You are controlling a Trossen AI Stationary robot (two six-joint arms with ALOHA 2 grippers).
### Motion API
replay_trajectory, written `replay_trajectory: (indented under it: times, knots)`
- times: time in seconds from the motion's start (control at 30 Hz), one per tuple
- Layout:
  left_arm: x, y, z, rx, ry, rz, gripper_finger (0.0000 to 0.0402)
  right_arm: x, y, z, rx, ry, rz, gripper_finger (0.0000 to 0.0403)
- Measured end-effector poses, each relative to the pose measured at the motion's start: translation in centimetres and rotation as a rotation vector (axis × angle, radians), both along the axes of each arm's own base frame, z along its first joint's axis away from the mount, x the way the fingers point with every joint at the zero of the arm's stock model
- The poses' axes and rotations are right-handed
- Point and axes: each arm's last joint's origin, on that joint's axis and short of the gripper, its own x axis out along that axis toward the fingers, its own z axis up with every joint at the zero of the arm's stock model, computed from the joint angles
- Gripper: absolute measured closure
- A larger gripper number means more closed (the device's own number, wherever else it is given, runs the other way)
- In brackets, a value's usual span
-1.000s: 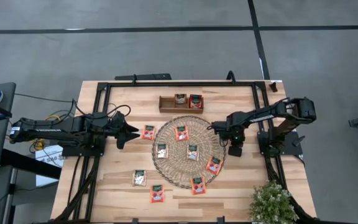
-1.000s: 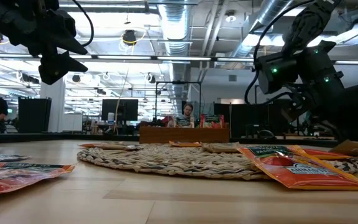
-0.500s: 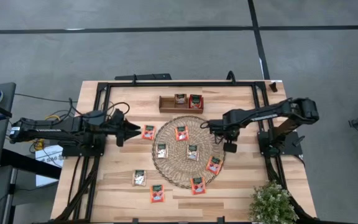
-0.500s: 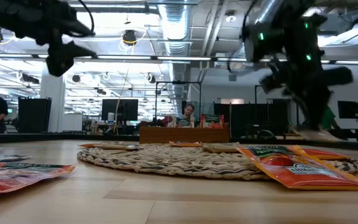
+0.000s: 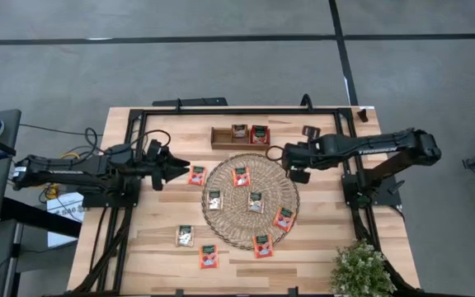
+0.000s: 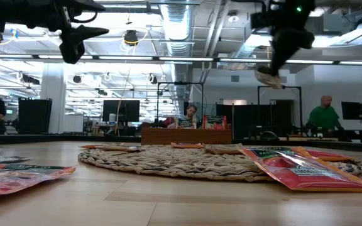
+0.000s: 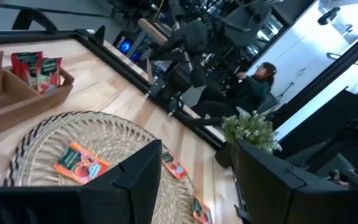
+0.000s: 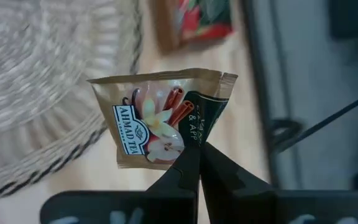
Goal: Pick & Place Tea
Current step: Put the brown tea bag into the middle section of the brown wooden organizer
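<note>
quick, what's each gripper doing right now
left gripper: open, holding nothing.
right gripper: shut on a beige tea packet.

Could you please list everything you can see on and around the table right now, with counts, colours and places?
Woven mat: one, beige, table centre.
Tea packets on the mat: five, three red-orange, two pale.
Tea packets on bare wood: three, two red-orange, one pale, left of the mat.
Wooden tray: one, brown, far edge, holding three packets.
Held tea packet: one, beige, in the air near the tray.
Plant: one, green, near right corner.
People: several, one in a green top, in the room behind.
Left gripper: open, empty, above the table's left side.
Right gripper: shut on the beige packet.
</note>
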Motion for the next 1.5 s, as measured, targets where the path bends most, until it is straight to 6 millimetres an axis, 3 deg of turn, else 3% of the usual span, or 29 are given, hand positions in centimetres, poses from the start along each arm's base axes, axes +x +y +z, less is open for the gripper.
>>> replay_trajectory:
  times: [0.17,0.43,0.57,0.77,1.07,1.5]
  knots:
    - [0.8,0.1,-0.6,-0.003,0.042,0.0,0.0214,2.6,-0.1,1.4,-0.138,0.031,0.085,0.0403]
    - [1.9,0.1,-1.7,-0.006,0.129,0.0,0.0214,8.9,-1.4,1.9,-0.302,-0.001,0.173,0.0403]
    - [2.1,0.1,-2.1,-0.001,0.163,0.0,0.0214,12.1,-2.7,1.3,-0.349,-0.049,0.186,0.0403]
    - [2.1,0.2,-2.1,0.0,0.166,0.026,0.0214,15.4,-5.1,-1.5,-0.361,-0.019,0.197,0.0403]
    - [1.9,0.4,-2.7,-0.008,0.234,0.079,0.0214,17.0,-9.0,-5.9,-0.34,0.067,0.128,0.0403]
    - [1.8,0.5,-3.0,-0.006,0.26,0.096,0.0214,18.2,-9.5,-7.5,-0.35,0.029,0.136,0.0403]
